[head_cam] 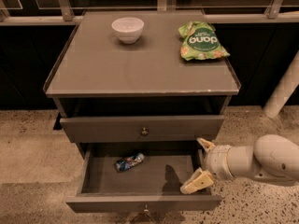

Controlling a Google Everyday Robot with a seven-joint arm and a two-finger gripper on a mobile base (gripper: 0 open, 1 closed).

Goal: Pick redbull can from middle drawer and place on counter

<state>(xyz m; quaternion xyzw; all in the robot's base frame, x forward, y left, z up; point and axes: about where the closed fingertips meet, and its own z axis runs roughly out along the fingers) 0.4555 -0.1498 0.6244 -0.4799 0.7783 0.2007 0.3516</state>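
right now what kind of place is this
Probably an office kitchenette or break area: a grey drawer cabinet whose counter holds a white bowl and green snack bag, on a speckled floor. The gripper hangs open at the right end of the open middle drawer.
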